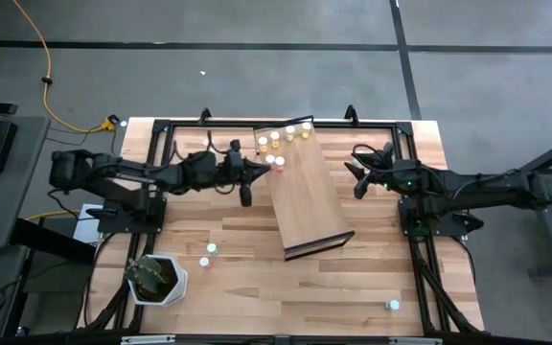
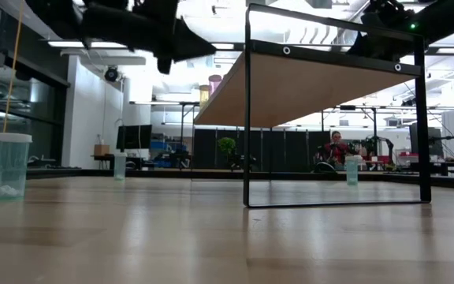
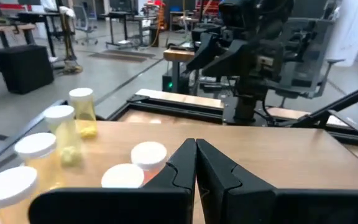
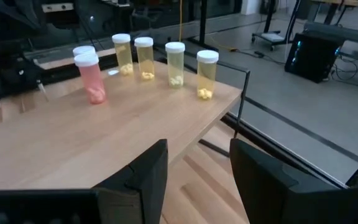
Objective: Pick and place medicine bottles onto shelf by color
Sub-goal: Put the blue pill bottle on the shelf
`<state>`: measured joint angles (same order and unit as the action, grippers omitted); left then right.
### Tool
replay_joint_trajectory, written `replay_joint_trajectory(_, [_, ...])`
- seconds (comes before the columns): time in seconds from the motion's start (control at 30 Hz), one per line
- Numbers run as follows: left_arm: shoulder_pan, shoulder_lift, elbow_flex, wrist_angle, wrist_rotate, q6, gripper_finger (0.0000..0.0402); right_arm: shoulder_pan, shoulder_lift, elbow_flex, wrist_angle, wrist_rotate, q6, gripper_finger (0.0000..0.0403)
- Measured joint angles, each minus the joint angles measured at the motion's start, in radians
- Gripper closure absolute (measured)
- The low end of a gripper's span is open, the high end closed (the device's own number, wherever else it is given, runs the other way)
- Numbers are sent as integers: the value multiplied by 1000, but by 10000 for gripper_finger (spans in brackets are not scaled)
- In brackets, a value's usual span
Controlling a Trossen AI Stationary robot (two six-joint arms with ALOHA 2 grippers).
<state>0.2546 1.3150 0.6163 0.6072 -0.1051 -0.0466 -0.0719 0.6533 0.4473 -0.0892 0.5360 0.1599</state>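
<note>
Six small round medicine bottles with white caps (image 1: pixel 284 141) stood clustered at the far end of the long light-wood shelf with a dark frame edge (image 1: pixel 305 196), which sat tilted on the butcher-block bench (image 1: pixel 247 287). In the right wrist view, four of them were yellow-bodied bottles (image 4: pixel 174 64) in a row near the shelf's far edge, and two pink-bodied bottles (image 4: pixel 90 78) stood together just beside that row.

The left claw (image 1: pixel 262 172) hung over the shelf's left edge, with its fingers pressed together and holding nothing. In the left wrist view, two white caps (image 3: pixel 148 154) showed just past its fingertips (image 3: pixel 185 163), and yellow bottles stood a little farther along to one side; the claw touched none of them.

The right claw (image 1: pixel 358 179) hovered off the shelf's right side, near its far end, with its fingers (image 4: pixel 143 176) spread and empty. The bottles on the shelf lay well apart from it, across the board.

More small bottles stood loose on the bench, among them two white-capped ones (image 1: pixel 207 254) near a white pot with a green plant (image 1: pixel 155 279) at the left front, and one (image 1: pixel 392 305) alone near the right front. In the low view, three pale teal bottles (image 2: pixel 12 165) stood on the bench, two at the left and one at the right.
</note>
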Motion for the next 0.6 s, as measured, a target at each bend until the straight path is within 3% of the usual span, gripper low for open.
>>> replay_joint_trajectory(0.27, [45,2,-14,96,29,5,402,0,8,-1,0,2,23,237])
replay_joint_trajectory(0.5, [49,-88,-245,496,-78,7,402,0,8,-1,-15,1,53,237])
replay_joint_trajectory(0.6, [63,-141,-290,488,-90,-3,401,0,8,-1,-16,1,55,237])
